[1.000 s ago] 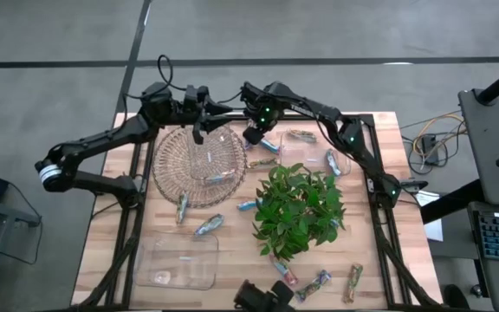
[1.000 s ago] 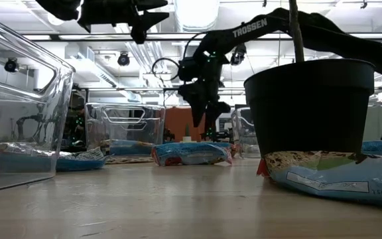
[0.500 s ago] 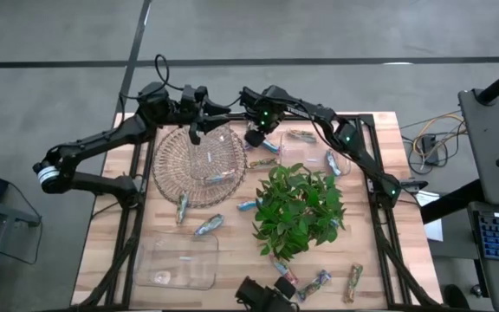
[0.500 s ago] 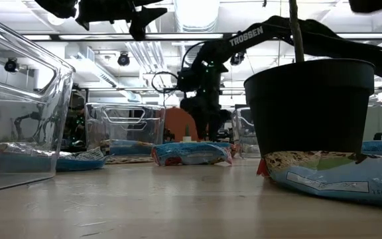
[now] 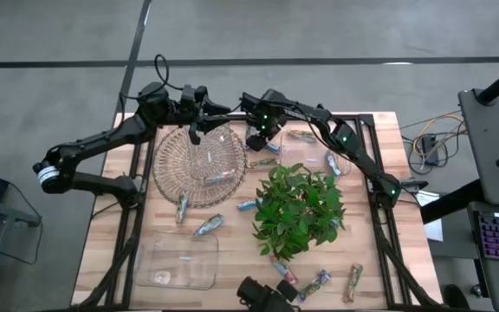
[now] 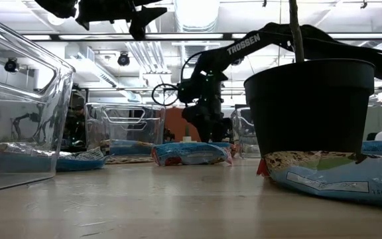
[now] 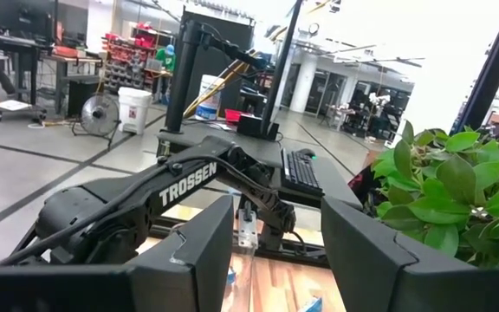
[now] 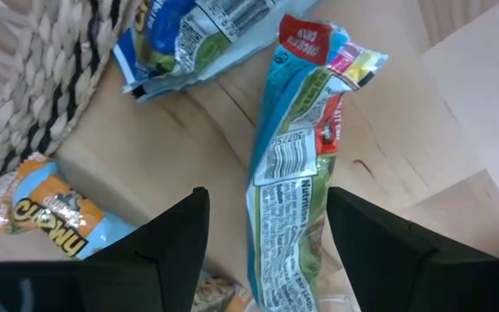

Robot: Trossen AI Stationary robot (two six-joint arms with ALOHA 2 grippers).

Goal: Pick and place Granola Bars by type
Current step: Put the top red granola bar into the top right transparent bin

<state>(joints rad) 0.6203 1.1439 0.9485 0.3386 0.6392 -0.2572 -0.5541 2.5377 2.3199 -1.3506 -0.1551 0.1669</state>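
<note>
Filling the centre of the high view, the wooden table point(image 5: 102, 251) carries everything, ordered here from biggest to smallest. The green leafy plant point(image 5: 299, 210) sits right of centre; in the low view its black pot point(image 6: 318, 106) fills the right side. A round woven basket point(image 5: 199, 163) lies upper left of the plant, with one granola bar point(image 5: 219, 178) inside it. A clear plastic bin point(image 5: 178, 261) sits at lower left.

The left arm reaches over the basket's upper edge; its left gripper point(image 5: 196, 132) hangs above the rim, fingers spread with nothing between them. The right gripper point(image 5: 255, 140) sits just right of the basket's upper right edge, its jaws spread wide and empty, poised over a blue multicoloured bar point(image 8: 306, 165) lying on the wood between the two dark fingers point(image 8: 173, 238). Another blue-wrapped bar point(image 8: 193, 35) lies beside it at the basket edge, and an orange-wrapped one point(image 8: 46, 212) rests beside the weave.

More Granola Bars point(image 5: 209, 224) lie scattered: two between basket and bin, several near the upper right, three along the bottom edge at lower right.
</note>
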